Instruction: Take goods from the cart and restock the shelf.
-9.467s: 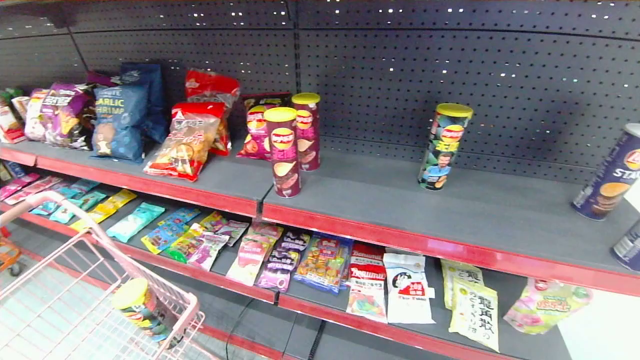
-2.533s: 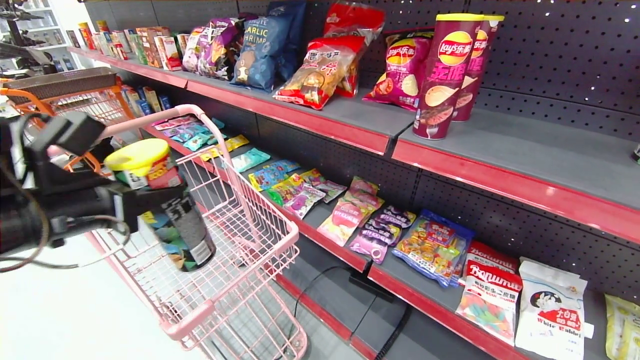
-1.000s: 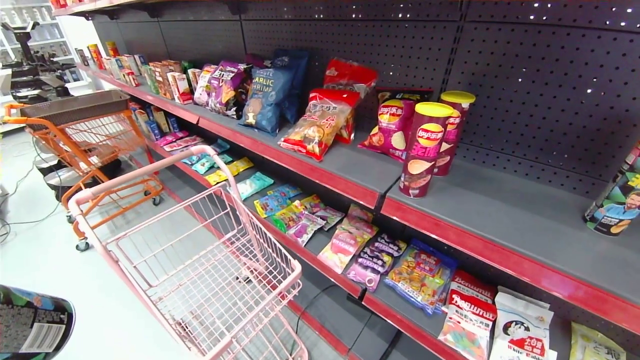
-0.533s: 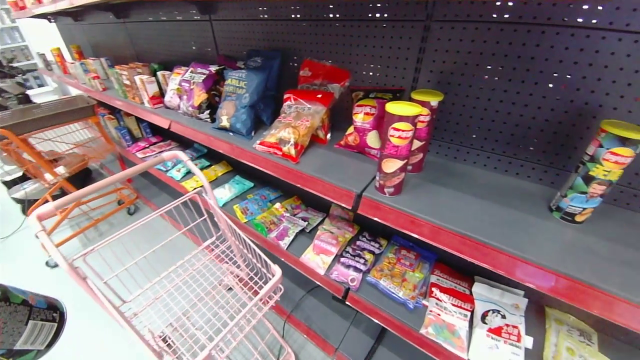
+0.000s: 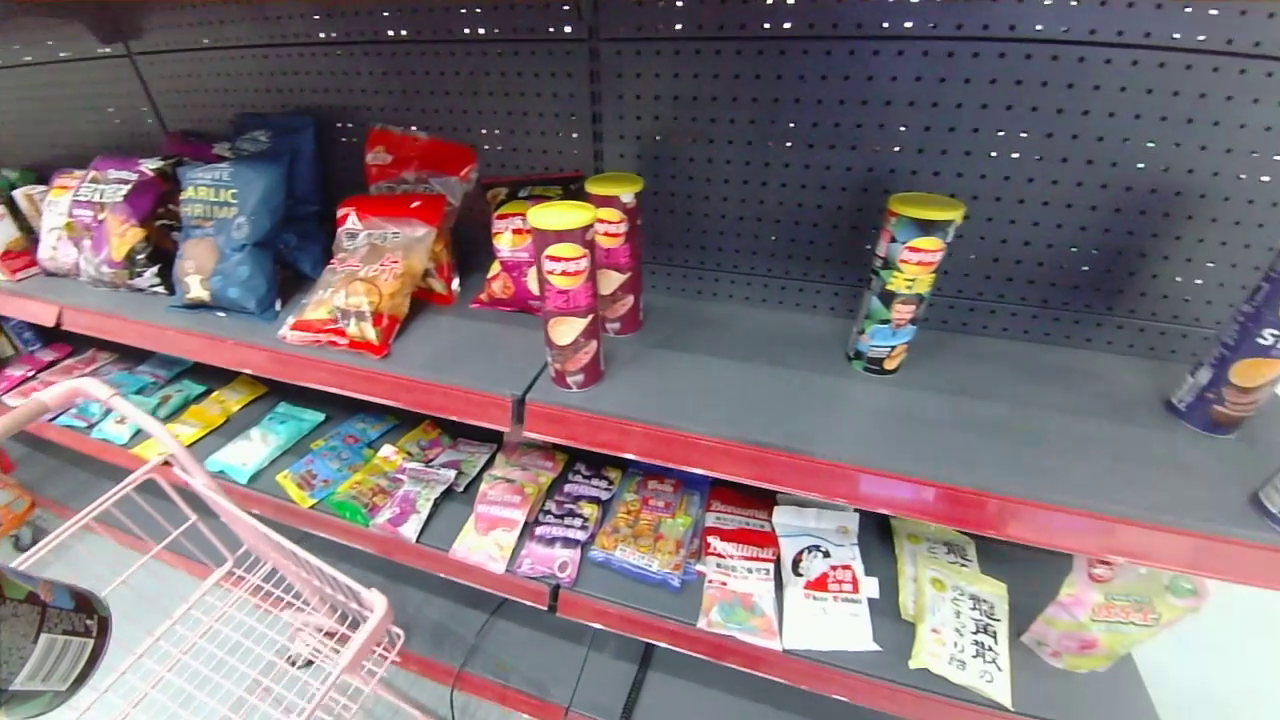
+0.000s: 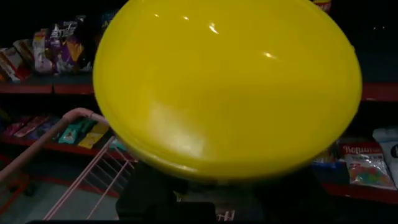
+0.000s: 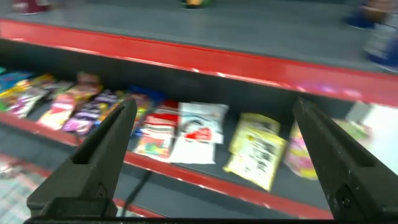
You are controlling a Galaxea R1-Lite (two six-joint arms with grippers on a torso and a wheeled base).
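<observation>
The grey, red-edged shelf (image 5: pixel 800 400) runs across in front of me, with 2 maroon tubes (image 5: pixel 567 295) near its middle and 1 patterned tube (image 5: pixel 905 285) standing apart to their right. The pink cart (image 5: pixel 250 610) sits low on my left. The chip can (image 5: pixel 45 650), yellow lid (image 6: pixel 227 87) toward the wrist camera, hangs at the cart's near side clamped in my left gripper (image 6: pixel 217 199), while my right gripper (image 7: pixel 214 124) faces the packets (image 7: pixel 186 134) below, fingers spread wide with nothing between them.

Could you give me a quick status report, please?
Left claw shut on chip can; right claw open, empty. Can low by cart, not yet on shelf. Nothing blocks the spot beside the matching can.
</observation>
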